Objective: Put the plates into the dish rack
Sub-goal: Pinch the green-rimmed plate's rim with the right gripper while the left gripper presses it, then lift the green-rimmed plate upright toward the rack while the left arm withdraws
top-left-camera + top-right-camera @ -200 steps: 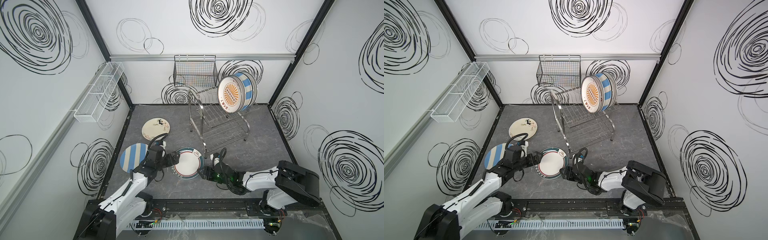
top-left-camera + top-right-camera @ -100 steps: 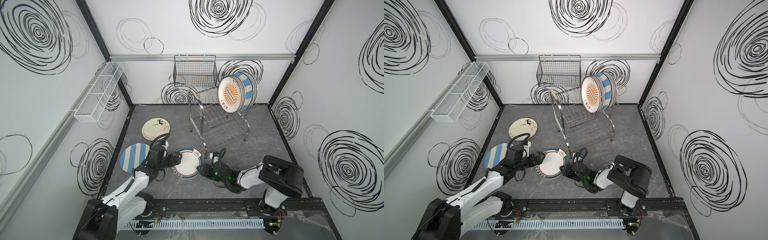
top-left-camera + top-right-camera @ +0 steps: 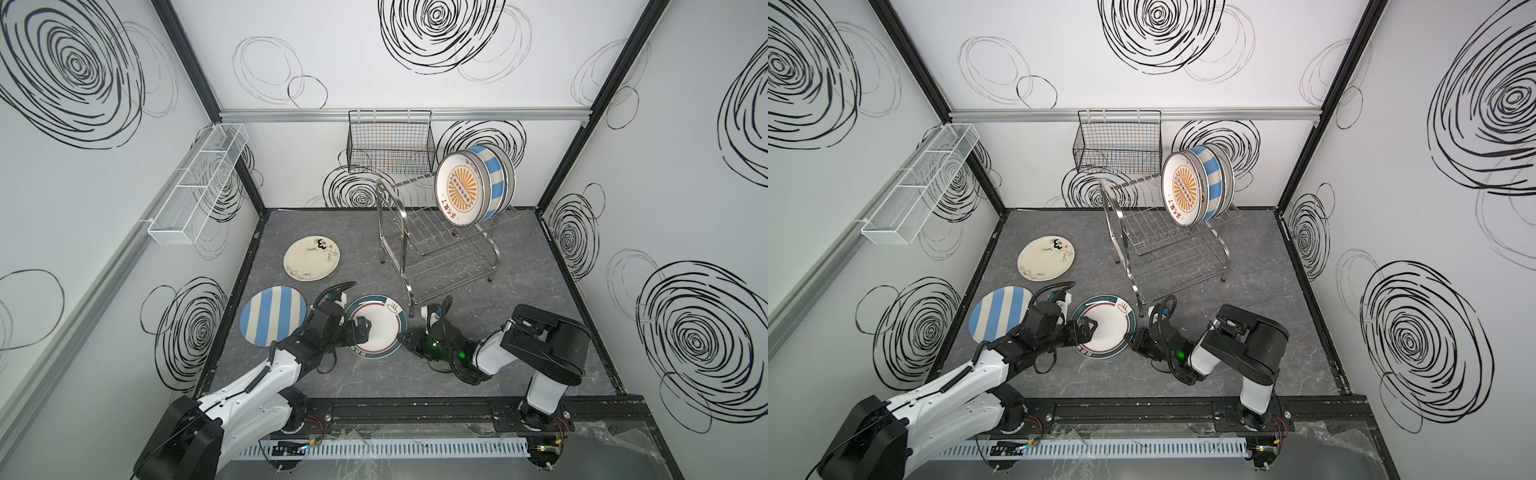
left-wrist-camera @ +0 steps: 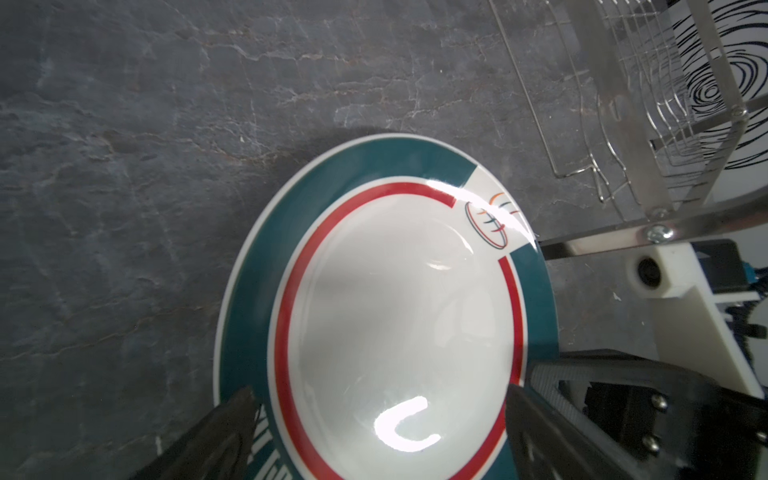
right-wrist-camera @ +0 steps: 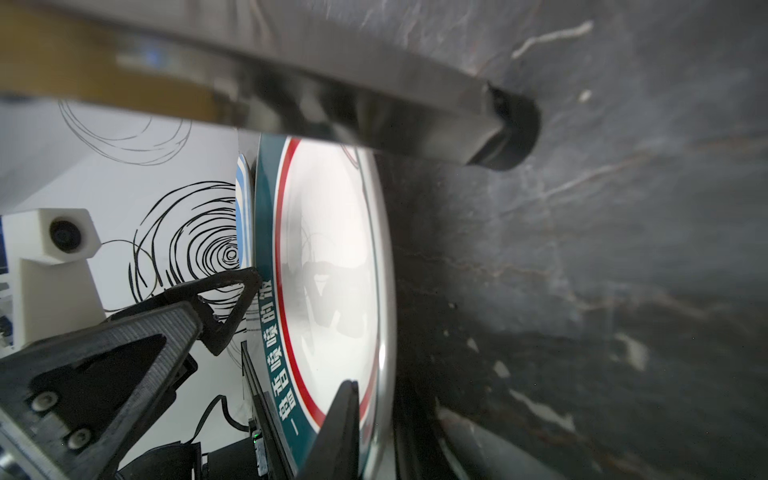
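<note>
Right gripper (image 3: pixel 409 338), low over the table near the front, is clamped on the right-hand rim of the teal-rimmed plate (image 3: pixel 384 332). The right wrist view shows one finger (image 5: pixel 340 432) across the plate's face and the other behind its edge. Left gripper (image 3: pixel 360 328) reaches in from the opposite side, fingers spread wide and grasping nothing. One fingertip is over the plate's white centre and the other is by its lettered teal band.

The plate sits on the dark grey stone-patterned table (image 3: pixel 532 274), just in front of the nearest foot of the dish rack (image 3: pixel 436 237). It lies flat.

In both top views, just left of the left arm, a blue-striped plate (image 3: pixel 272 313) lies flat. Farther back a cream flowered plate (image 3: pixel 311 257) lies flat too.

At the right end of the rack's upper tier, plates stand on edge: an orange sunburst plate (image 3: pixel 461 191) in front, a second striped plate (image 3: pixel 496 183) close behind, and at least one more, mostly hidden.

On the back wall hangs a black wire basket (image 3: pixel 390 145); on the left wall, a white mesh tray (image 3: pixel 199 183).
</note>
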You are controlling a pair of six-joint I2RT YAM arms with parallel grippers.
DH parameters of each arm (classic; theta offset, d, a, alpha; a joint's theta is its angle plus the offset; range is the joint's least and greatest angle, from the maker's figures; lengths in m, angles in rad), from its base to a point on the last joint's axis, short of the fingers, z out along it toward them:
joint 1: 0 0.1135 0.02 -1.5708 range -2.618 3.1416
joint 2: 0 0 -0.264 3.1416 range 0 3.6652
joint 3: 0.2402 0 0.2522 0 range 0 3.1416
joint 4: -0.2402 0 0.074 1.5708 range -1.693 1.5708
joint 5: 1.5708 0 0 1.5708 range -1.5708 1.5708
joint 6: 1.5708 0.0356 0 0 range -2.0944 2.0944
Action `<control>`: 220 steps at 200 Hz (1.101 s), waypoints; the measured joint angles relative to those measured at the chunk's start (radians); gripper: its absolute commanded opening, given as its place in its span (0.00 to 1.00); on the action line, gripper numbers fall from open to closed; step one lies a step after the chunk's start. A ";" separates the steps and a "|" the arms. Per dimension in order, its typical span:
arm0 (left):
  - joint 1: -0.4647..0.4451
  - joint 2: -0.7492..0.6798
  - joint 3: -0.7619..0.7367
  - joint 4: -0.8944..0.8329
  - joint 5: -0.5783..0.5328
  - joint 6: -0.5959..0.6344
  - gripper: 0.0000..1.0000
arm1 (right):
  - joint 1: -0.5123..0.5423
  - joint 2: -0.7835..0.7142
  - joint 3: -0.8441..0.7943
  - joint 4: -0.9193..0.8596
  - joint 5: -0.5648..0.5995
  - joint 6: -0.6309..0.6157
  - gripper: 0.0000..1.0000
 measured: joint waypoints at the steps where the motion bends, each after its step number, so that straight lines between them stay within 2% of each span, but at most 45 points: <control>1: 0.000 -0.002 0.000 -0.001 0.000 0.000 0.96 | 0.000 0.000 0.000 0.000 0.000 0.000 0.10; 18: -0.005 -0.039 0.000 -0.008 0.003 -0.001 0.96 | 0.002 -0.015 0.002 -0.021 0.014 0.002 0.00; 73: -0.006 -0.137 0.016 -0.094 0.002 0.002 0.96 | 0.038 -0.118 0.026 -0.206 0.084 -0.027 0.00; 130: 0.035 -0.117 0.205 -0.164 0.053 0.093 0.96 | 0.081 -0.316 0.082 -0.529 0.176 -0.137 0.00; 161: 0.102 -0.083 0.246 -0.182 0.105 0.149 0.96 | 0.081 -0.421 0.124 -0.700 0.219 -0.204 0.00; 220: 0.335 -0.003 0.386 -0.247 0.227 0.216 0.96 | 0.082 -0.629 0.230 -0.998 0.273 -0.333 0.00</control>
